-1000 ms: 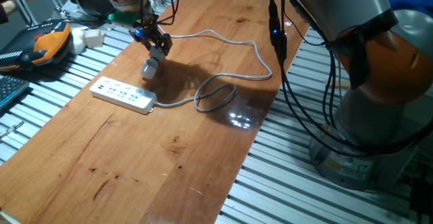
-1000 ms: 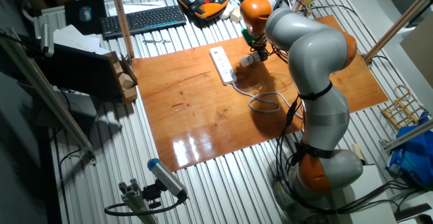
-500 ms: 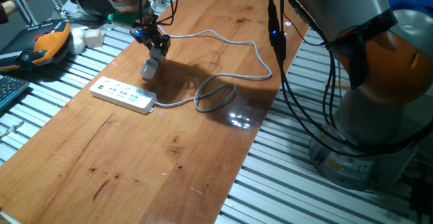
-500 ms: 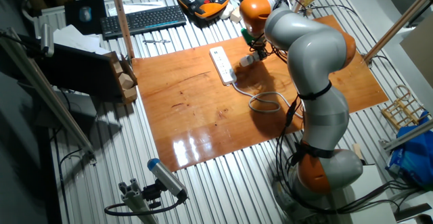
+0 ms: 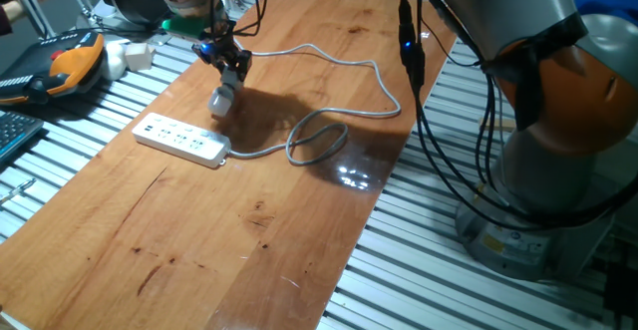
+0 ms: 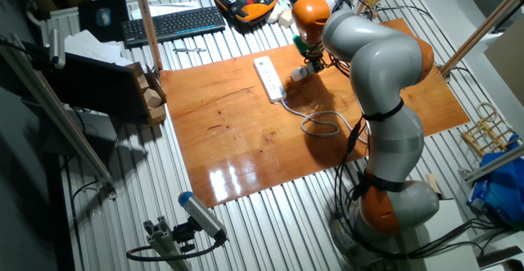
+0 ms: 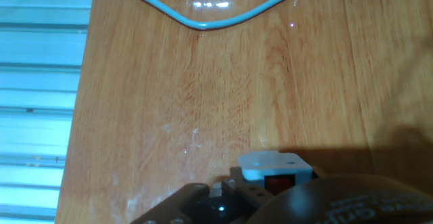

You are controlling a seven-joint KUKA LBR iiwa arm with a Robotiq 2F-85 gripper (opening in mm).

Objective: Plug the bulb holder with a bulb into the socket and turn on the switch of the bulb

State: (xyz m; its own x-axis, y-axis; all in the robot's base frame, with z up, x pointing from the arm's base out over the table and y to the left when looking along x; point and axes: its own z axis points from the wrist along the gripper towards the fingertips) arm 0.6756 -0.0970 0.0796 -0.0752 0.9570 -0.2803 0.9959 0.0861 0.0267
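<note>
Hand view alone reveals the bulb holder red mark; fixed views show fingers pinching it beside the socket.

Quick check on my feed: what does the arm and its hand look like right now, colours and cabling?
The arm has light grey rounded links with orange joint bands. Black cables hang along it, carrying a small blue light. The hand is small, dark and boxy, with a blue light.

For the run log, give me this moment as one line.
gripper: shut on bulb holder | held beside power strip | not plugged in
</note>
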